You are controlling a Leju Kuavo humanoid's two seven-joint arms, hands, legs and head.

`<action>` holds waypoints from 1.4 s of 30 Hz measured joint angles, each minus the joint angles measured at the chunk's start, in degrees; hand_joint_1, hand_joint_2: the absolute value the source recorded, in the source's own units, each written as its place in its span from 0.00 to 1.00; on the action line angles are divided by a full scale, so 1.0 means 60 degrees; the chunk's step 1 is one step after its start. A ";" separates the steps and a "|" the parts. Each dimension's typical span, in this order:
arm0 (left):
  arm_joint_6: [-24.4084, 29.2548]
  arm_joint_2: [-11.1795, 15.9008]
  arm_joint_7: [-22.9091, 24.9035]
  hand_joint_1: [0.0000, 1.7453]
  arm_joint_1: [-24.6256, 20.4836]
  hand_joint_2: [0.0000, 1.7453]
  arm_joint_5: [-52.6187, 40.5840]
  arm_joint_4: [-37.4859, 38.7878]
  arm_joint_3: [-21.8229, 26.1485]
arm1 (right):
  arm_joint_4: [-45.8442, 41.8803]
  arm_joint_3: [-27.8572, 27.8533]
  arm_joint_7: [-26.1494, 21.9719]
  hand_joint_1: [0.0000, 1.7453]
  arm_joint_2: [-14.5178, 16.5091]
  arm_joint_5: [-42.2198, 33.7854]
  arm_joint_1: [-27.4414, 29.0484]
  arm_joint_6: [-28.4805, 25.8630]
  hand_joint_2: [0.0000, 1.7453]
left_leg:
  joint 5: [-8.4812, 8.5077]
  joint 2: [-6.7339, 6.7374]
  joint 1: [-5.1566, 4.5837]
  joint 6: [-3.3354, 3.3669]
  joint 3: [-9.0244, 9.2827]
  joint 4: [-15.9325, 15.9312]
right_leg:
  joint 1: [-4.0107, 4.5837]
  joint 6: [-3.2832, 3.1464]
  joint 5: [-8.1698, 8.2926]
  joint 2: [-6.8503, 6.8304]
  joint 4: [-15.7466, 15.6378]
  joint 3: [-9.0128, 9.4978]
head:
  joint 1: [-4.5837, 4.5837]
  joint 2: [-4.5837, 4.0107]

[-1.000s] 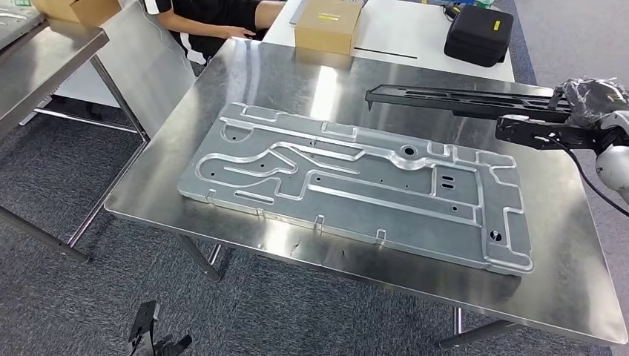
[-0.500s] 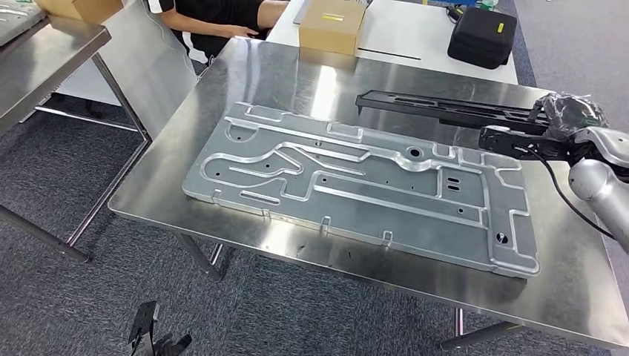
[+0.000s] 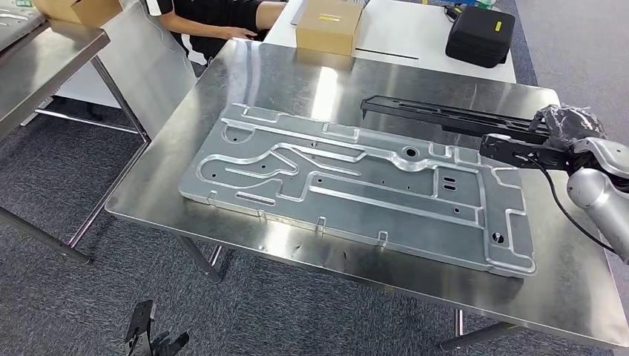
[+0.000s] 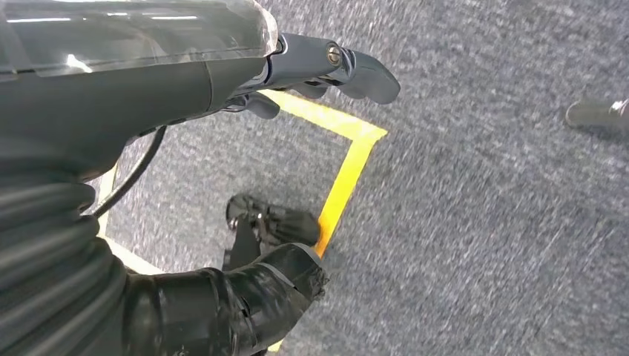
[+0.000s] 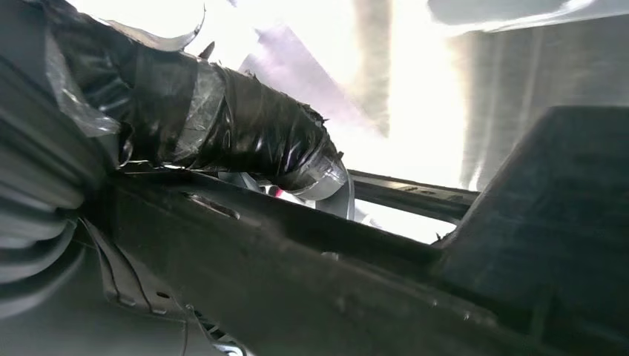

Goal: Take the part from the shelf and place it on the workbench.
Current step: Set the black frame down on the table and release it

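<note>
My right hand [image 3: 565,127] comes in over the right edge of the steel workbench [image 3: 297,78], wrapped in dark plastic, and it holds one end of the long black part [image 3: 445,115]. The part runs from the hand toward the middle of the bench, lying roughly level above the far right portion of the top; I cannot tell whether its free end touches the metal. In the right wrist view the taped thumb [image 5: 259,141] is pressed down over the part's [image 5: 356,297] upper edge; the other fingers are hidden beneath it.

A big stamped metal panel [image 3: 356,185] lies flat across the centre of the workbench, one long side near the front edge. The black part hangs just past the panel's far right corner.

My left hand [image 4: 222,74] hangs low over grey carpet [image 4: 482,222] crossed by yellow tape [image 4: 348,170], fingers loosely apart, holding nothing.

Beyond the far edge stands a white table [image 3: 400,33] with a cardboard box [image 3: 328,26] and a black case [image 3: 480,33]. A person in dark clothes [image 3: 215,18] sits at the far left corner.
</note>
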 joint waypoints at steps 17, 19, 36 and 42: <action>-0.0347 -0.0014 -0.0084 0.00 -0.0009 1.00 0.0131 0.0000 0.0034 | 0.0020 -0.0567 -0.0170 1.00 0.0060 0.0277 0.0636 0.0008 1.00 | 0.0135 0.0009 0.0064 0.0203 -0.0016 -0.0056 | -0.0014 0.0201 -0.0458 0.0024 0.0644 -0.0237 | 0.0005 0.0000; -0.0420 -0.0013 -0.0083 0.00 -0.0013 1.00 0.0111 0.0000 0.0046 | 0.0027 -0.0629 -0.0166 1.00 0.0122 0.0394 0.0746 0.0013 1.00 | 0.0153 0.0012 0.0062 0.0249 -0.0016 -0.0079 | -0.0037 0.0270 -0.1048 0.0016 0.1750 -0.0739 | 0.0009 0.0000; -0.0654 0.0004 -0.0089 0.00 -0.0020 1.00 0.0070 0.0000 0.0063 | 0.0261 -0.1141 -0.0257 0.00 0.0782 0.1360 0.0958 0.0129 0.00 | -0.1140 0.0007 0.0054 -0.0167 -0.1235 0.2556 | -0.0024 -0.0173 -0.0025 -0.0017 -0.0066 0.0125 | -0.0013 0.0000; -0.0654 0.0011 -0.0139 0.00 -0.0013 1.00 0.0144 0.0000 0.0063 | 0.0258 -0.1379 -0.0316 0.00 0.0779 0.1442 0.1032 0.0131 0.00 | 0.0019 -0.0003 0.0053 -0.0062 -0.0082 0.0214 | 0.0015 -0.0066 -0.0122 0.0043 0.0100 0.0085 | -0.0006 0.0000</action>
